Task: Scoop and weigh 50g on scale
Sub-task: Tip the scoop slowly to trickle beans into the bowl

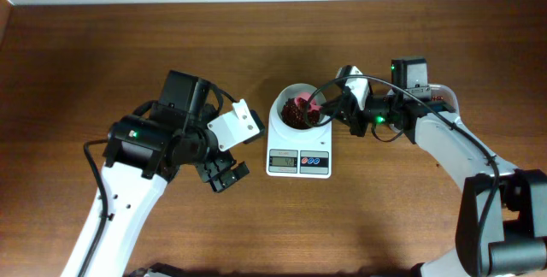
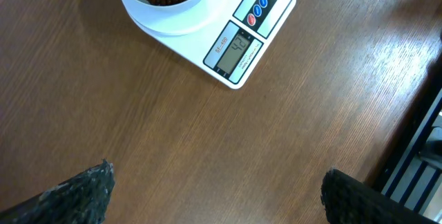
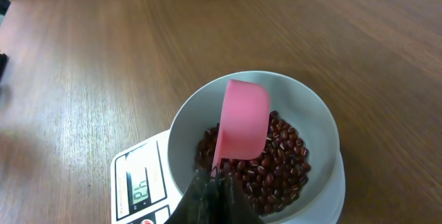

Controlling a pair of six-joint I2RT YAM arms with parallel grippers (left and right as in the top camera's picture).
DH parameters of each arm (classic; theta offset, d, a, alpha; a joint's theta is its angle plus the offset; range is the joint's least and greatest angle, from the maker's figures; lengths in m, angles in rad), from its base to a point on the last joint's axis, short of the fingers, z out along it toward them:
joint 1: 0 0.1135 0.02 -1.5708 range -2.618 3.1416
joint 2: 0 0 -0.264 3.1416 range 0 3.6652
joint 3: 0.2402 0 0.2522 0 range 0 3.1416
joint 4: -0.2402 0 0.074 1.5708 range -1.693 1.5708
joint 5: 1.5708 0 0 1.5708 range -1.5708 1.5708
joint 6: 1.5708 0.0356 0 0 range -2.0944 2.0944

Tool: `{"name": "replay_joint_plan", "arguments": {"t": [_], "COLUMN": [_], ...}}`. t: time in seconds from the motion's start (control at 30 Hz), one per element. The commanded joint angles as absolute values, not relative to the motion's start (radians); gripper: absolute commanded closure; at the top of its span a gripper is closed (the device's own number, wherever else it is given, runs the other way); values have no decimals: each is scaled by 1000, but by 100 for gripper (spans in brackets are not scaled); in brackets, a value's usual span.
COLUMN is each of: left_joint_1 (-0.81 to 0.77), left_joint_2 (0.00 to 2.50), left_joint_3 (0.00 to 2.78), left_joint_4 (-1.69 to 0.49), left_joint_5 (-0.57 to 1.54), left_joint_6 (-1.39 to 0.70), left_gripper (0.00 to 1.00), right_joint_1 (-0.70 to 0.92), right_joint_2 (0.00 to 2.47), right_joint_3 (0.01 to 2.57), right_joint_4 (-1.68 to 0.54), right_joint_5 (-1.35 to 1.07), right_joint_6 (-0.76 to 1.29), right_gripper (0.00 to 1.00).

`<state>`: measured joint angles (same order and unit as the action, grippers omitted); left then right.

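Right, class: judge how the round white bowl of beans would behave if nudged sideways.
Wide and low, the round white bowl probably slides rather than tips. The loose reddish-brown beans likely weigh it down. Sitting on the small white scale, it might slip off.

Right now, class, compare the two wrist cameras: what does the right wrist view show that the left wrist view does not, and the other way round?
Only the right wrist view: the pink spoon over the beans, its handle pinched in the shut right gripper. Only the left wrist view: the scale's blue buttons. Both: the left gripper, fingers wide apart above the table, the scale with its display, the white bowl, the beans.
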<state>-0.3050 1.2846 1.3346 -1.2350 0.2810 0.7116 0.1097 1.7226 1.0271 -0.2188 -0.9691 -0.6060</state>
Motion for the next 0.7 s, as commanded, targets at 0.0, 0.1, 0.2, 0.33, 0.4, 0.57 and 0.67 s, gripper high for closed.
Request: {"name": "replay_joint_plan", "arguments": {"t": [0.0, 0.1, 0.2, 0.33, 0.4, 0.57, 0.67], "left_joint_1": [-299, -299, -299, -299, -299, -299, -299], "left_joint_2": [1276, 1276, 1276, 1276, 1276, 1276, 1276], "left_joint_3": [1353, 1353, 1353, 1353, 1353, 1353, 1353], "left_joint_4": [-1236, -1236, -1236, -1236, -1236, -1236, -1236], "left_joint_5": [292, 292, 292, 292, 292, 292, 292], "left_joint_6": [724, 724, 724, 724, 724, 724, 724], "left_gripper": [1, 1, 1, 1, 1, 1, 1], "right_joint_1": [113, 113, 113, 113, 113, 113, 113], "right_joint_2": [1714, 1714, 1714, 1714, 1714, 1714, 1714], "right_joint_3": [1019, 1019, 1019, 1019, 1019, 1020, 1020], "right_joint_4": [-215, -212, -212, -205, -205, -204, -197], "right_joint_5": [-990, -990, -990, -990, -990, -987, -966], "right_joint_6": [-618, -618, -618, -618, -618, -618, -617], "right_gripper": [96, 96, 96, 96, 96, 96, 96]}}
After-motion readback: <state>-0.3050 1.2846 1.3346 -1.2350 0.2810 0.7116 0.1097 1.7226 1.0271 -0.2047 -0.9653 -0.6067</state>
